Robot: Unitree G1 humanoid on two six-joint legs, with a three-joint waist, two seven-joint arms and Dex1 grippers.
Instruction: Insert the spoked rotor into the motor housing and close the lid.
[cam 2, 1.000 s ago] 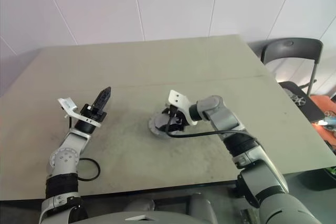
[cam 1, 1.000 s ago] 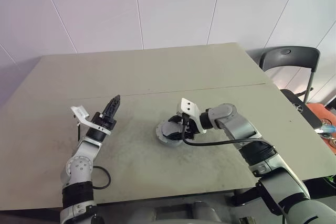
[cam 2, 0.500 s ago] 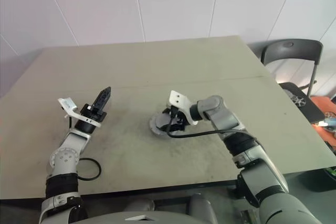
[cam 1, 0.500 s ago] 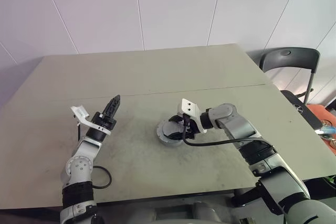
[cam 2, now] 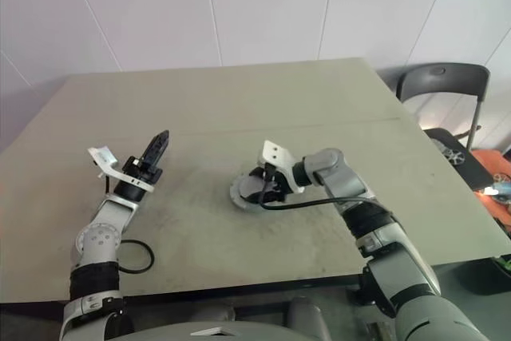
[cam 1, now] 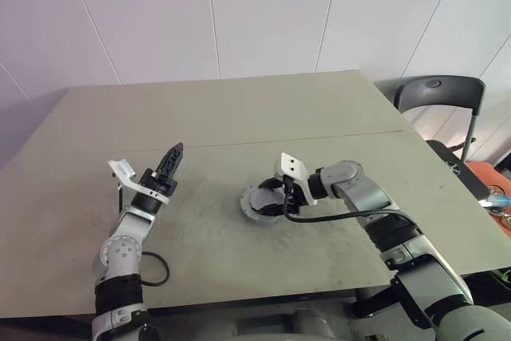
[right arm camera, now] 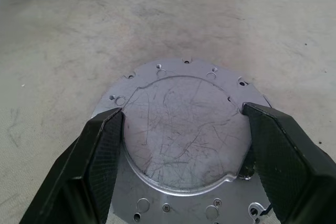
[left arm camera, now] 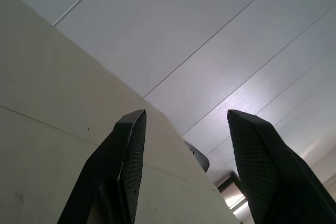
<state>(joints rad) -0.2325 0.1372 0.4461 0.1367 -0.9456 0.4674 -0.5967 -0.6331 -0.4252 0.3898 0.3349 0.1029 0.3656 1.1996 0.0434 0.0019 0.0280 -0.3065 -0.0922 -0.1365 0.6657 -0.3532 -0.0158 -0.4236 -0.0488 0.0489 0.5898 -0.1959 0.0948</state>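
**Right tool straddling the grey disc, left tool idle**

I use the round grey disc [right arm camera: 181,129] as my reference; it lies flat on the worktop [cam 1: 239,117], roughly in the middle of the near half. Through the right wrist camera I see a scratched, raised round face on a wider flange dotted with small holes. I take it for the lid, though the face toward me is plain scratched metal and I cannot tell what sits beneath it.

My right tool [right arm camera: 184,129] reaches in over the disc from its right side, angled downward. Its two black fingers [right arm camera: 100,150] are spread wide, one on each side of the raised face, standing right at its edge. I cannot tell whether the pads press on the metal or stand just clear of it.

My left tool [cam 1: 169,161] is well to the left of the disc, above the worktop, pointing forward and slightly upward. Its fingers [left arm camera: 126,150] are spread apart with nothing between them.

A loop of black cable [cam 1: 156,269] lies on the worktop near the front edge, left of the disc. A dark chair [cam 1: 439,93] stands beyond the worktop's right corner.
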